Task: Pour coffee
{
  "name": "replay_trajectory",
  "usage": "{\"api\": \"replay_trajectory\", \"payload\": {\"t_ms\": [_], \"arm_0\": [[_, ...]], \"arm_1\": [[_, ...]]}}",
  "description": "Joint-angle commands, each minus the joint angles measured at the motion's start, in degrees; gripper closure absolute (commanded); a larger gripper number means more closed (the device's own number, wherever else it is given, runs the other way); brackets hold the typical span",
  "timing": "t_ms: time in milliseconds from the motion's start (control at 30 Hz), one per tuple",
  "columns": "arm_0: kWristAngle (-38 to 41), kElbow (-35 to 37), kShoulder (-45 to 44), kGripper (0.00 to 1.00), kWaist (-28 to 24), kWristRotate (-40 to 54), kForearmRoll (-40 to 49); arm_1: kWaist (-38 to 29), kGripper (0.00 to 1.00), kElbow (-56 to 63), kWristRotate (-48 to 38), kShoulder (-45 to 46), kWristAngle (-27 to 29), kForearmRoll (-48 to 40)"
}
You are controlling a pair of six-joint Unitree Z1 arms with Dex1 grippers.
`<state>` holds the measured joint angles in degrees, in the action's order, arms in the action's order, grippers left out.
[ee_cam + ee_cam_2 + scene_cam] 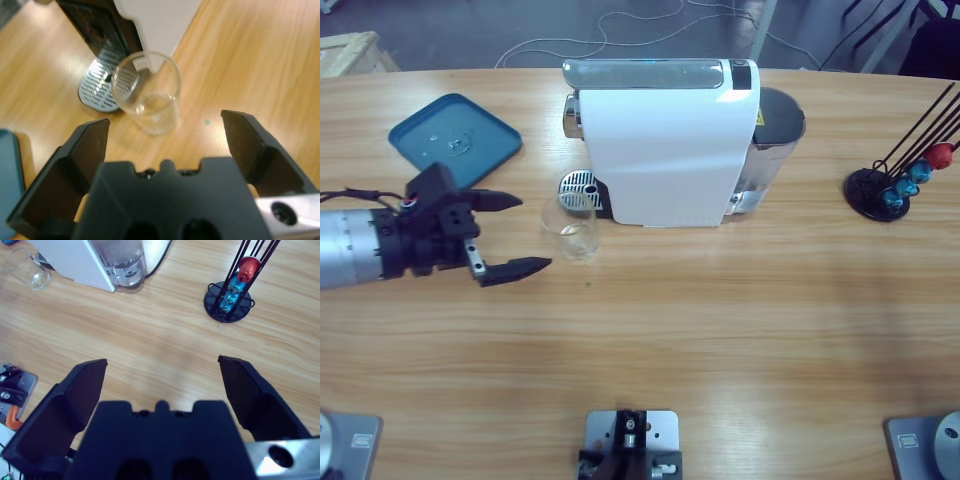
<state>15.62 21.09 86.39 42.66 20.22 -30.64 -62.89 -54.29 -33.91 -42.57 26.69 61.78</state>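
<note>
Approach step: my left tool [515, 232] is spread wide, just short of the empty glass [573, 226] by the machine [665, 140]. Next I'd ease fwd & close. Right tool [162, 372] wide, idle.

The surface [740, 320] was pale wood with a smooth, grained finish. The tumbler [572, 226] was clear glass, and the coffee machine [665, 140] had a glossy white plastic shell and a perforated metal drip grate [577, 186]. The left pincer [516, 232] looked like matt black plastic.

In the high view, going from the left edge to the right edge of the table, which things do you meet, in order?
Left gripper → glass → coffee machine → capsule holder.
</note>
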Motion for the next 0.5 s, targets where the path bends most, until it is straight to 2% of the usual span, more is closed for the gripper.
{"api": "replay_trajectory", "payload": {"t_ms": [33,500], "arm_0": [[1.89,-1.66,10.03,0.013,-0.65,2.98,-8.84],[5.98,-1.63,24.51,0.013,-2.15,2.52,-30.18]], "arm_1": [[0.48,0.0,0.14,0.78,-3.73,-1.05,0.62],[0.48,0.0,0.14,0.78,-4.52,-1.08,0.62]]}}
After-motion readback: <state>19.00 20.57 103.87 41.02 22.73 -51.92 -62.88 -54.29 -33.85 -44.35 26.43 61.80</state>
